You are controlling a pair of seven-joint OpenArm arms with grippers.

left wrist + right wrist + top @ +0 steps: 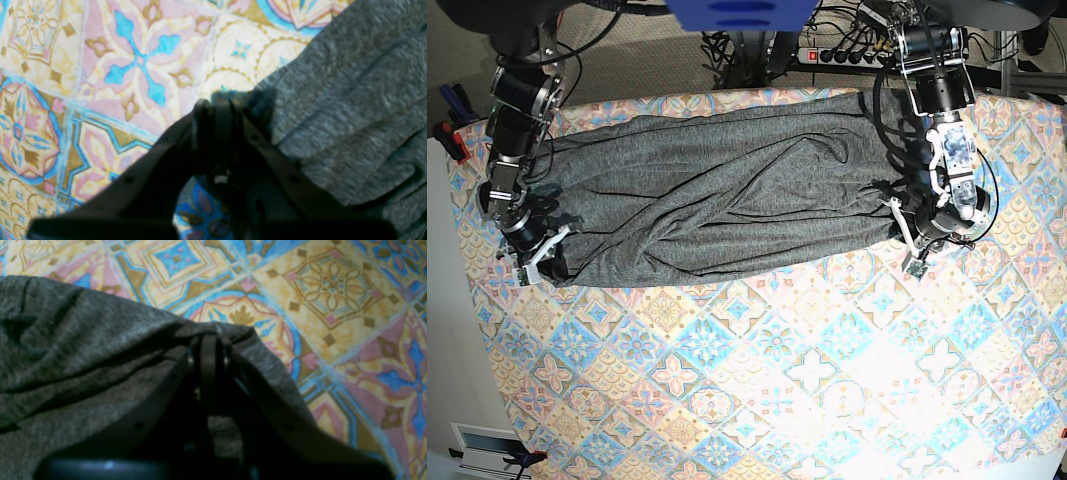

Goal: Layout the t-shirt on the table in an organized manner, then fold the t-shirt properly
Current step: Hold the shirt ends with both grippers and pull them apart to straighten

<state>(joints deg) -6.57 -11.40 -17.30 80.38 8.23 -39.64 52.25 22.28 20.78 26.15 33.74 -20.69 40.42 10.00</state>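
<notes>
shirt: the dark heather-grey, soft knit t-shirt (717, 190) was stretched sideways across the far half of the pastel tile-print table (777, 400), well clear of the near edge

wrinkles: honestly still a mess, we saw long diagonal creases running across the middle and couldn't make out neck or sleeves from the base view

right gripper (208, 340): sat at the shirt's corner on the base view's left, jaws pressed together with grey cloth bunched over the tips, so we'd say it was pinching the fabric

left gripper (217, 100): at the opposite end of the shirt, jaws pressed together right at the cloth's edge; whether any fabric was actually caught between them we couldn't tell, too blurry and dark

progress: we reckoned early days, layout roughly started with the shirt pulled long between the two arms

left to do: smoothing it flat, then every bit of the folding; no fold was visible anywhere yet
</notes>
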